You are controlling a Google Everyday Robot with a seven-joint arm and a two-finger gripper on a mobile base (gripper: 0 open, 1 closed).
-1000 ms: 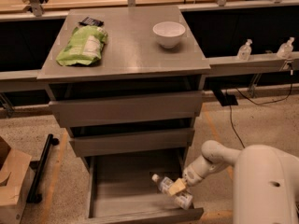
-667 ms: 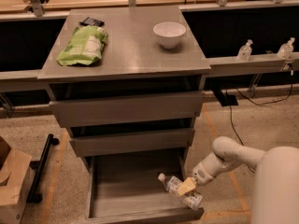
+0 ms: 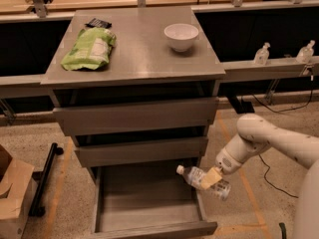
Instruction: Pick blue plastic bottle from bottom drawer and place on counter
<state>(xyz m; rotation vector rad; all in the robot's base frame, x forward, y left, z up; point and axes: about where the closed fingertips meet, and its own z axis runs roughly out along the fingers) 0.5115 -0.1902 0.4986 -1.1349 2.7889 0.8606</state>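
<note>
Above the right wall of the bottom drawer (image 3: 144, 203), the gripper (image 3: 212, 178) has its jaws clamped on the blue plastic bottle (image 3: 192, 174); lift well clear of that drawer before swinging to the counter (image 3: 139, 51) above.

Arm (image 3: 269, 141): smooth off-white shell built of rounded tubular segments with a slight gloss. Wrist housing (image 3: 228, 161), just behind the tool: bulbous, white, with a small dark mark on its face. Gripper (image 3: 211, 178), at the arm's lower-left end: tan and blocky. Well behind it is a broad white body shell (image 3: 306, 208).
</note>
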